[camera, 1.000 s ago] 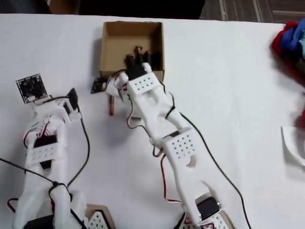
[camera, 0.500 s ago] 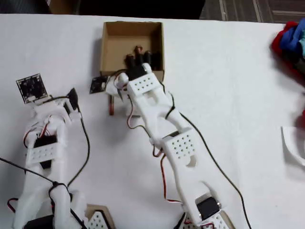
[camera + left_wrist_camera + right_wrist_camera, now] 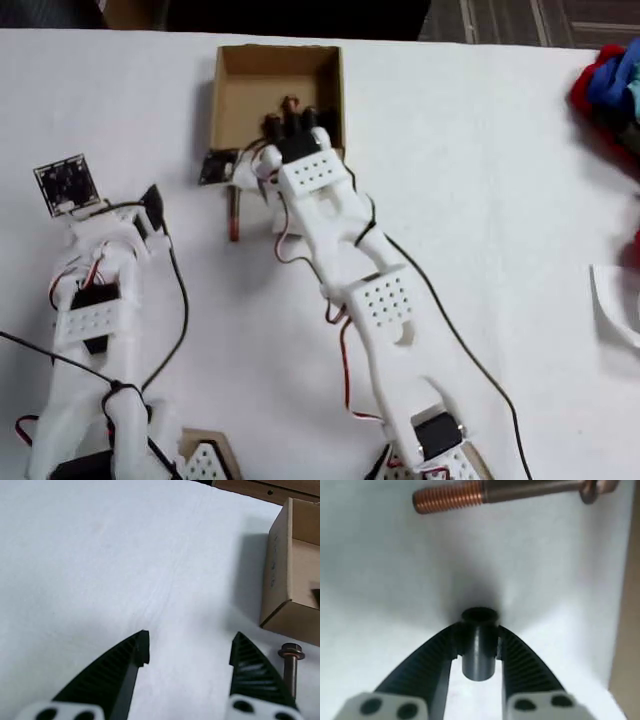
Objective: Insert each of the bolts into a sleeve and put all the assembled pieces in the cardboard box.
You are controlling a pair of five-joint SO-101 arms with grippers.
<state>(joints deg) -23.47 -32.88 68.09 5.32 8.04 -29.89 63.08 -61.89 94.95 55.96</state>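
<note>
Right gripper fingers clamped on the black sleeve, low over the tabletop. The bare bolt lies flat just beside the cardboard box, at its 7 o'clock (touching or not, can't tell). Left gripper hangs with fingers apart, at the box's 8 o'clock.

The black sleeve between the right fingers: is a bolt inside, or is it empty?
Empty: the short black cylindrical sleeve shows an open dark bore; the copper-threaded bolt lies apart from it.
</note>
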